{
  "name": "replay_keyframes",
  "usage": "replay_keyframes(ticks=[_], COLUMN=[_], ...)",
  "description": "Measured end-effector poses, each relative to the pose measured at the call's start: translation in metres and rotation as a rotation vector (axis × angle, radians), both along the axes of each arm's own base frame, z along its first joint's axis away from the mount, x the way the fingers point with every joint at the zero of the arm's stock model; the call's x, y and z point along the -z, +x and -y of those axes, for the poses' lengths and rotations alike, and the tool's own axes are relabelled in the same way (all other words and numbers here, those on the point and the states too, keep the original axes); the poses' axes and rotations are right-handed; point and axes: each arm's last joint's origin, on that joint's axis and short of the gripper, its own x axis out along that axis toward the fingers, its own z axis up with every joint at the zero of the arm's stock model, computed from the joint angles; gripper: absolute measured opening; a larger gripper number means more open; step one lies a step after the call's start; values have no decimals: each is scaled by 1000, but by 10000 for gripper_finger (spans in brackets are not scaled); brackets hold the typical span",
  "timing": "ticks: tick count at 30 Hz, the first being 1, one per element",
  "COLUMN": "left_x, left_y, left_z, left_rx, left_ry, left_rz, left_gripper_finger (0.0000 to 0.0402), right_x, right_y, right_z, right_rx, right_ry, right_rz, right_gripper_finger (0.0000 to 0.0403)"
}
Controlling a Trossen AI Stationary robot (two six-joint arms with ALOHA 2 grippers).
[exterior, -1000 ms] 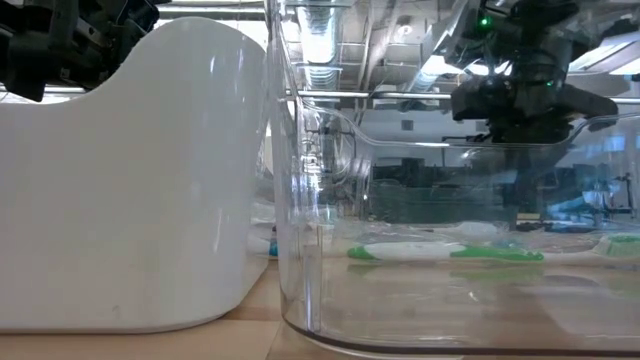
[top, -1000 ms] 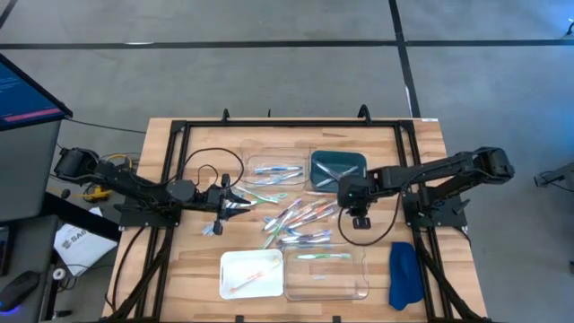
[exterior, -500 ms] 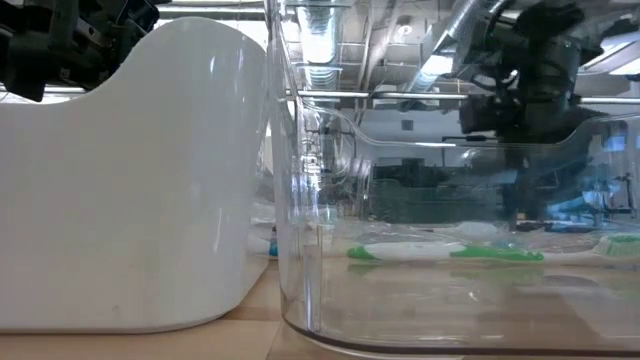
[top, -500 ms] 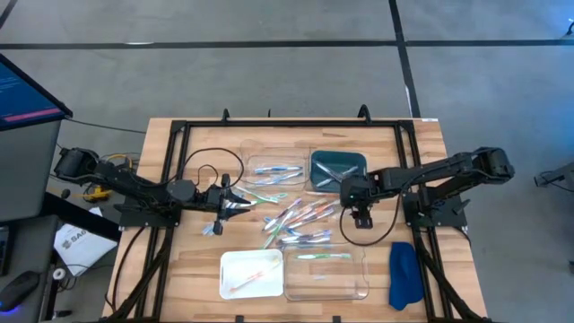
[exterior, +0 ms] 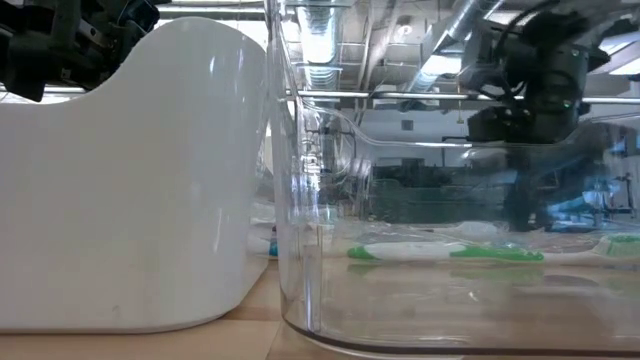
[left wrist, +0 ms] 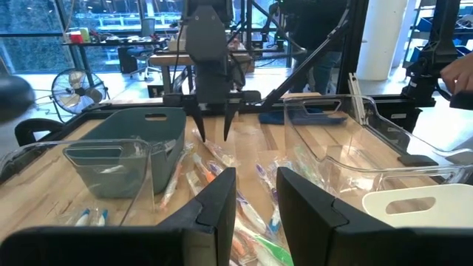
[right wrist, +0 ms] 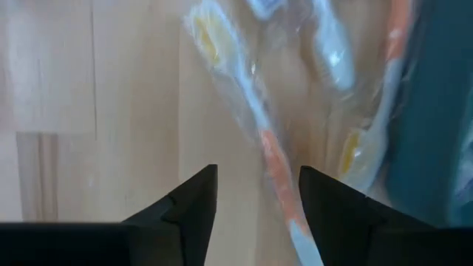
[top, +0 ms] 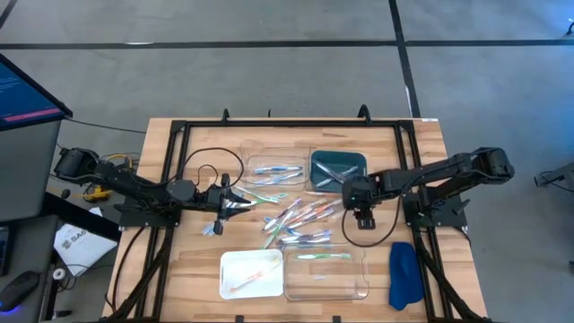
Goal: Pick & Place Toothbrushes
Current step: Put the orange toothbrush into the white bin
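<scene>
Near edge: a white tray (top: 251, 273) and a clear tray (top: 326, 274) holding a green toothbrush (exterior: 445, 253). Mid-table lie the loose toothbrushes (top: 296, 220). The right gripper (top: 360, 215) hangs over their right end, fingers parted, empty; the left gripper (top: 242, 205) sits at their left, fingers narrowly apart, empty. Farther: teal tray (top: 337, 169).

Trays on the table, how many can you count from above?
4: a clear tray and a teal tray at the far side, a white tray and a bigger clear tray at the near edge. None looks hidden.
</scene>
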Motion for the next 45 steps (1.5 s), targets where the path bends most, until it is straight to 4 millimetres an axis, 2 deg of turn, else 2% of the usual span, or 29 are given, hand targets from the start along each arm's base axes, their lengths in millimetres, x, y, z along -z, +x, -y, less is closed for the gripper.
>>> replay_keyframes(ticks=[12, 21, 26, 33, 45], left_x=[0, 0, 0, 0, 0], left_y=[0, 0, 0, 0, 0], left_z=[0, 0, 0, 0, 0], left_rx=[0, 0, -2, -8, -8], left_ry=[0, 0, 0, 0, 0], left_rz=[0, 0, 0, 0, -1], left_gripper_finger=[94, 94, 94, 94, 94], right_x=[5, 29, 23, 10, 27], right_y=[-3, 4, 6, 4, 8], right_z=[4, 5, 5, 5, 5], right_rx=[11, -7, -9, -7, -13], right_ry=[-9, -18, -19, -34, -38], right_rz=[-16, -171, -172, -109, -216], right_gripper_finger=[178, 183, 182, 153, 104])
